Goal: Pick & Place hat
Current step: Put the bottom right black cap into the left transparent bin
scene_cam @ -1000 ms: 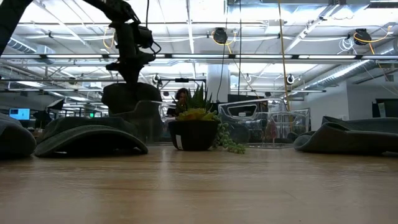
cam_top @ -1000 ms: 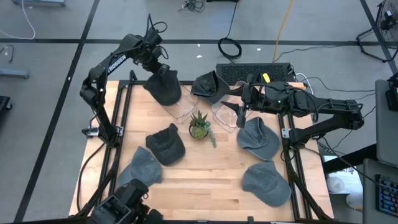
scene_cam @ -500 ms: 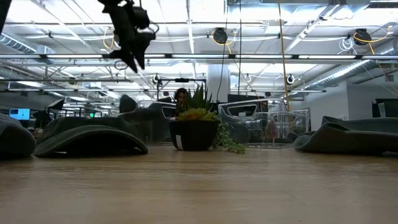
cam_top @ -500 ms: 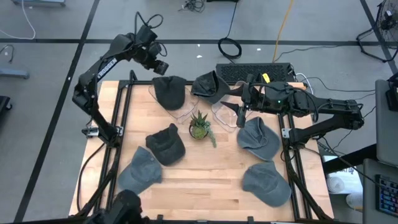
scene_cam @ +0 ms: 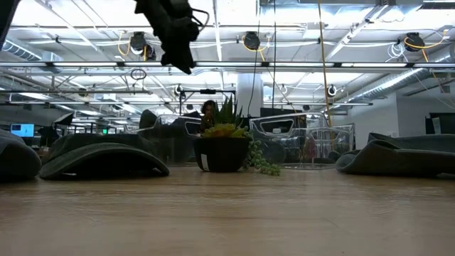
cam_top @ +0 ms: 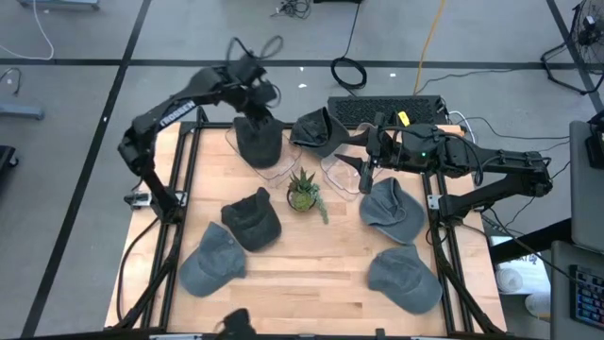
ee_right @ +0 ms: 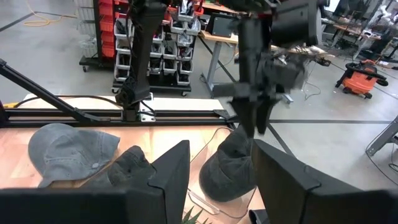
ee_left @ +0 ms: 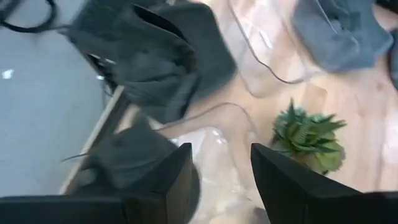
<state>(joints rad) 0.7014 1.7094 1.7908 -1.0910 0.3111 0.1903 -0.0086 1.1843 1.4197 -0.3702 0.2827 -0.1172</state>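
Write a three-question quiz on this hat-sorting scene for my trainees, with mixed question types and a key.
1. True or false: the left gripper is shut on a hat.
2. The right gripper is: A) open and empty, B) shut on a hat, C) holding a plant.
3. Fill in: the dark hat beneath the left gripper lies in a clear ____.

Key: 1 false; 2 A; 3 container.
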